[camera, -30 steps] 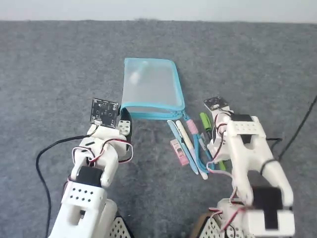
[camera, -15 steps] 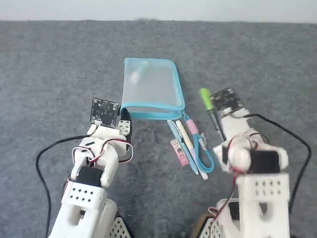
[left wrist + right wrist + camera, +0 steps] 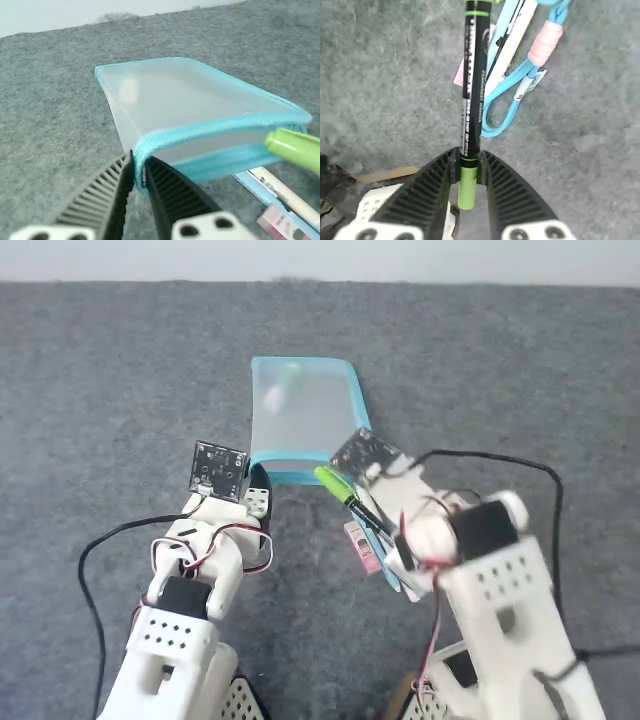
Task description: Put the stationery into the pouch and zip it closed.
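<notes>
The right gripper, clamped on the green-capped marker, has swung from frame right to centre, and the cap is now at the mouth of the pouch. The left gripper stays pinched on that mouth's edge, so the marker looks ready to go in.

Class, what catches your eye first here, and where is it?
The right gripper holds a black marker, its green cap at the pouch's open mouth. The left gripper pinches the pouch's near corner. Other pens lie on the grey mat beside it.
</notes>
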Action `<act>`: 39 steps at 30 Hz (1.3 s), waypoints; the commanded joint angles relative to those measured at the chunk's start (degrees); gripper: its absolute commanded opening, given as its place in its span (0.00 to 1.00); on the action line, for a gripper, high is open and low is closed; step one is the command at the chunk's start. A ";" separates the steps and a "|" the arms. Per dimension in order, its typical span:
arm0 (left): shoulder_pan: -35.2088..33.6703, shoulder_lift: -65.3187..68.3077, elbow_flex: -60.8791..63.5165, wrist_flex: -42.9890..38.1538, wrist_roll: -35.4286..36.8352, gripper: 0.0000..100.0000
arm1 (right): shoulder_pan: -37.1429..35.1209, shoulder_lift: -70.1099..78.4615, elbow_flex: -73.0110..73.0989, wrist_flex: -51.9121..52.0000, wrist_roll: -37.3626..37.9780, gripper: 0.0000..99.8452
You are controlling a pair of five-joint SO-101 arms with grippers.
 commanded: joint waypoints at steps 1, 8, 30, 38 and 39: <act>0.53 -0.09 -0.75 -1.49 0.70 0.01 | -0.48 6.55 -6.51 -1.01 -2.81 0.01; 0.62 -0.09 -0.75 -1.49 0.62 0.01 | -0.57 21.32 -19.25 -0.84 -6.42 0.01; 0.62 -0.09 -0.92 -2.46 0.62 0.01 | -2.51 13.76 -16.00 3.74 2.37 0.01; 0.62 0.18 -0.75 -2.55 0.62 0.01 | -4.00 10.24 -11.16 3.56 2.90 0.01; 0.62 0.18 -0.75 -2.55 0.62 0.01 | -4.00 10.24 -11.16 3.56 2.46 0.01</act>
